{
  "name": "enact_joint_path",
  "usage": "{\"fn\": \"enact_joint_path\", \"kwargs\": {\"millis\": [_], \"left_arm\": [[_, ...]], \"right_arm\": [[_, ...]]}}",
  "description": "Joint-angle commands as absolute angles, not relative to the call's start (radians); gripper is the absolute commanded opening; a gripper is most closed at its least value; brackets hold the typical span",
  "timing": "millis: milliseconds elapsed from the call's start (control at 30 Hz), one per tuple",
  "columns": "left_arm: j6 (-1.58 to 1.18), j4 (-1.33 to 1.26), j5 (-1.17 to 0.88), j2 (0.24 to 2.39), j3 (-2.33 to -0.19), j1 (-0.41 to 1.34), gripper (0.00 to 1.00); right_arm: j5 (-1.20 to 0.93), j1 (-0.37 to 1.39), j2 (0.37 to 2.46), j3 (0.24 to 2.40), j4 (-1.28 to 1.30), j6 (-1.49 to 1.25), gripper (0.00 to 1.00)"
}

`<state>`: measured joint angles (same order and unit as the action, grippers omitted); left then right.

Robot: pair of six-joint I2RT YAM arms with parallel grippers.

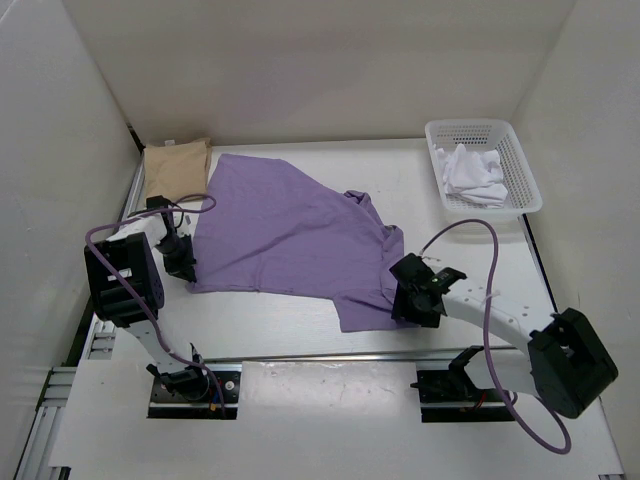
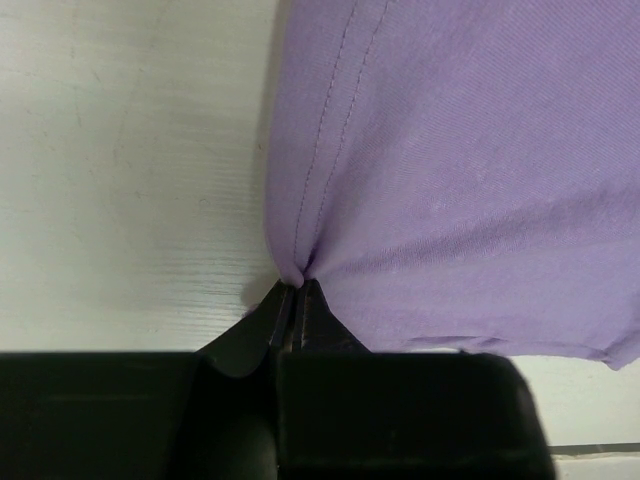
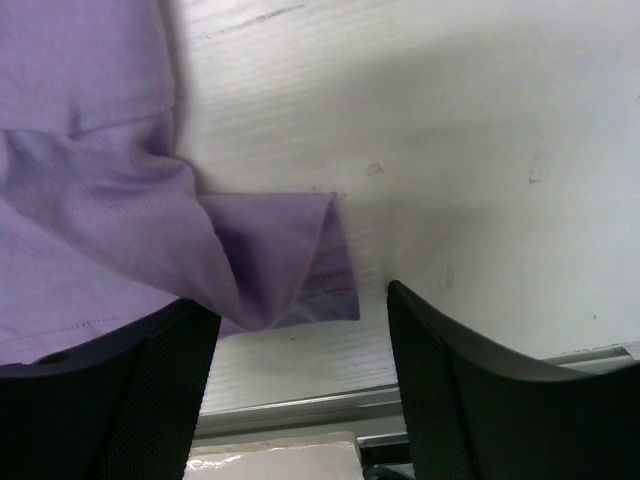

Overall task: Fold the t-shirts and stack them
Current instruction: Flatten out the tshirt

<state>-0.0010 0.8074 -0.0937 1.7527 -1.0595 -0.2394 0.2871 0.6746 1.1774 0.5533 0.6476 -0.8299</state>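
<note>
Folding is looking roughly a third done. The tan t-shirt (image 1: 176,168) is lying folded at the far left corner of the table (image 1: 300,330), and I judge it finished and the likely base of the stack. The lavender t-shirt (image 1: 290,235) is lying spread and unfolded across the middle of the table, rumpled toward its right side. The white t-shirt (image 1: 473,175) is sitting crumpled in the perforated basket (image 1: 470,125) at the far right corner, apparently untouched.

The left gripper (image 2: 297,290) is pinching the lavender shirt's stitched left edge, its jaws clamped together on a small tuck of cloth. The right gripper (image 3: 295,300) is hovering with jaws wide apart over a doubled-over flap at the shirt's near right corner, gripping nothing.

Most of the work is waiting: folding the lavender shirt, setting it on the tan one, then fetching and folding the white.
</note>
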Motion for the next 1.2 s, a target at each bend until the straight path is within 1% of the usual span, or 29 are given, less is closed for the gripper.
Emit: {"fn": "enact_joint_path", "kwargs": {"millis": [0,67,100,167,200,233,300,367,400,433,467,500,533,567,600,633,667,700,733,767,800,833,900,933,1000,1067,1100,1133,1167], "left_arm": [[0.000,0.815,-0.098,1.729,-1.031,-0.245,0.11],[0.000,0.815,-0.098,1.720,-1.031,-0.245,0.11],[0.000,0.815,-0.098,1.720,-1.031,-0.245,0.11],[0.000,0.827,-0.098,1.720,-1.020,-0.245,0.10],[0.000,0.836,-0.110,1.710,-1.020,-0.245,0.10],[0.000,0.872,-0.154,1.710,-1.020,-0.245,0.10],[0.000,0.928,-0.202,1.738,-1.089,-0.212,0.10],[0.000,1.045,-0.279,1.775,-1.191,-0.155,0.10],[0.000,1.092,-0.305,1.799,-1.351,-0.132,0.10],[0.000,1.139,-0.330,1.859,-1.458,-0.109,0.10],[0.000,1.184,-0.363,1.893,-1.576,-0.086,0.10],[0.000,1.265,-0.373,1.929,-1.859,-0.049,0.10],[0.000,1.291,-0.373,2.006,-2.017,-0.037,0.10],[0.000,1.292,-0.351,2.029,-2.160,-0.037,0.10],[0.000,1.278,-0.303,2.029,-2.306,-0.005,0.10],[0.000,1.150,-0.255,1.973,-2.307,-0.005,0.10],[0.000,1.056,-0.211,1.927,-2.287,-0.005,0.10],[0.000,0.955,-0.186,1.880,-2.219,-0.005,0.10],[0.000,0.789,-0.149,1.808,-2.200,-0.005,0.10],[0.000,0.738,-0.093,1.796,-2.200,-0.005,0.10],[0.000,0.726,-0.077,1.805,-2.236,0.005,0.10],[0.000,0.726,-0.060,1.824,-2.338,0.005,0.10],[0.000,0.726,-0.035,1.839,-2.364,-0.005,0.10],[0.000,0.726,-0.035,1.839,-2.352,-0.017,0.10],[0.000,0.726,-0.075,1.789,-2.288,-0.035,0.10],[0.000,0.726,-0.087,1.709,-2.144,-0.048,0.10],[0.000,0.726,-0.097,1.680,-2.088,-0.048,0.10],[0.000,0.726,-0.097,1.649,-2.027,-0.048,0.10],[0.000,0.726,-0.097,1.622,-1.906,-0.048,0.10]], "right_arm": [[0.290,0.676,1.267,0.557,0.584,-0.839,0.63],[0.276,0.676,1.288,0.557,0.566,-0.839,0.47],[0.261,0.676,1.298,0.557,0.554,-0.825,0.33],[0.194,0.652,1.298,0.548,0.511,-0.810,0.18],[0.175,0.643,1.286,0.548,0.499,-0.798,0.02],[0.161,0.612,1.272,0.558,0.485,-0.798,0.00],[0.103,0.559,1.261,0.600,0.470,-0.755,0.00],[0.057,0.454,1.272,0.740,0.451,-0.721,0.00],[0.029,0.415,1.293,0.820,0.451,-0.675,0.00],[-0.026,0.338,1.366,0.919,0.451,-0.658,0.00],[-0.053,0.303,1.420,1.179,0.519,-0.646,0.00],[-0.087,0.244,1.481,1.338,0.564,-0.617,0.00],[-0.127,0.223,1.623,1.509,0.619,-0.606,0.00],[-0.159,0.204,1.702,1.898,0.758,-0.606,0.00],[-0.190,0.177,1.777,2.104,0.817,-0.595,0.00],[-0.190,0.166,1.913,2.301,0.865,-0.595,0.00],[-0.210,0.154,1.958,2.586,0.876,-0.604,0.00],[-0.221,0.129,1.970,2.638,0.839,-0.618,0.00],[-0.221,0.118,1.936,2.619,0.784,-0.644,0.00],[-0.221,0.107,1.883,2.438,0.635,-0.644,0.00],[-0.209,0.095,1.750,2.318,0.552,-0.653,0.00],[-0.195,0.095,1.688,2.208,0.484,-0.653,0.00],[-0.172,0.095,1.565,2.026,0.410,-0.605,0.00],[-0.172,0.095,1.536,1.993,0.410,-0.586,0.00],[-0.172,0.095,1.446,1.892,0.452,-0.534,0.00],[-0.146,0.106,1.364,1.780,0.462,-0.503,0.00],[-0.134,0.106,1.265,1.632,0.462,-0.489,0.00],[-0.117,0.116,1.214,1.553,0.462,-0.489,0.00],[-0.092,0.117,1.162,1.473,0.462,-0.489,0.00]]}}
